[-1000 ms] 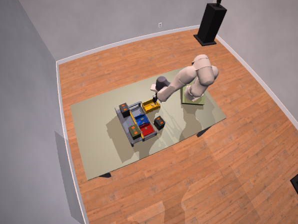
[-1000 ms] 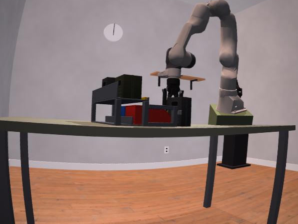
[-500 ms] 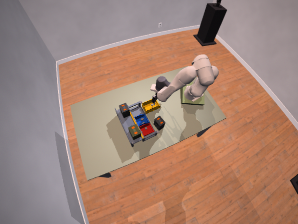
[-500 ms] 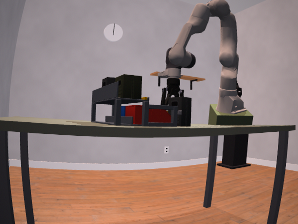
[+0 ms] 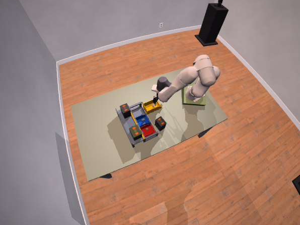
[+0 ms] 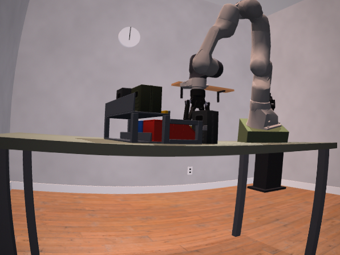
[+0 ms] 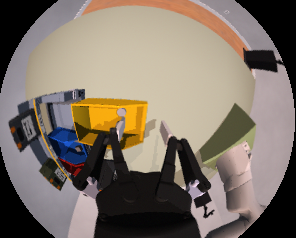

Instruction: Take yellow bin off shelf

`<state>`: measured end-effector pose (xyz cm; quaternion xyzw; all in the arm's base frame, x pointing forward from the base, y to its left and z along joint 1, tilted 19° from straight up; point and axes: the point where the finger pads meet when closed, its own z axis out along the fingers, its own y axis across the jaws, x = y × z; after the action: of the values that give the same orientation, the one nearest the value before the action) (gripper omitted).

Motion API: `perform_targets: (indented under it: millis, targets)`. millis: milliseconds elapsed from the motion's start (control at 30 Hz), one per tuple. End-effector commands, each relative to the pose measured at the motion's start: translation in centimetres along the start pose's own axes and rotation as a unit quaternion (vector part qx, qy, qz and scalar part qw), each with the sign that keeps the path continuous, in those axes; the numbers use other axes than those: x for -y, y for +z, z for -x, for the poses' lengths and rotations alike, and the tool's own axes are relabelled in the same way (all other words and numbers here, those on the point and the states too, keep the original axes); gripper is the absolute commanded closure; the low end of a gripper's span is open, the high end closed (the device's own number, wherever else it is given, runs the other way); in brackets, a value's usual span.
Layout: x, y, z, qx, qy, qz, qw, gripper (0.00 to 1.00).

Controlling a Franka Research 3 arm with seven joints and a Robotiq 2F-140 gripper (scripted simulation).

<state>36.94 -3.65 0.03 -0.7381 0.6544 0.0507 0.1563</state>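
The yellow open bin [image 5: 152, 106] stands drawn out from the far end of the dark grey shelf [image 5: 137, 124], further forward than the blue bin [image 5: 141, 121] and the red bin [image 5: 147, 130]. A small grey part lies in it. I cannot tell whether its rear still rests on the shelf. My gripper [image 5: 155, 99] is open and points down over the bin's near wall. In the wrist view the gripper [image 7: 142, 120] has one finger over the yellow bin [image 7: 111, 122] and the other outside it, with nothing held. In the side view the gripper [image 6: 197, 108] is above the bin, which is mostly hidden.
A black box [image 5: 160, 123] stands on the table in front of the red bin. Two dark boxes [image 5: 125, 110] [image 5: 135, 133] sit on top of the shelf. The robot's green base [image 5: 194, 97] is at the table's right.
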Motion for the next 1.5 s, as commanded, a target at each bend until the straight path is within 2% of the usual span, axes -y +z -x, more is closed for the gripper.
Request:
perform_targets:
  millis: [0, 1000, 1167, 1467]
  targets:
    - [0.0, 0.0, 0.0, 0.000, 0.000, 0.000, 1.000, 0.43]
    - [0.0, 0.0, 0.0, 0.000, 0.000, 0.000, 1.000, 0.43]
    - [0.0, -4.0, 0.0, -0.001, -0.004, -0.001, 1.000, 0.43]
    - [0.0, -4.0, 0.0, -0.001, -0.004, -0.001, 1.000, 0.43]
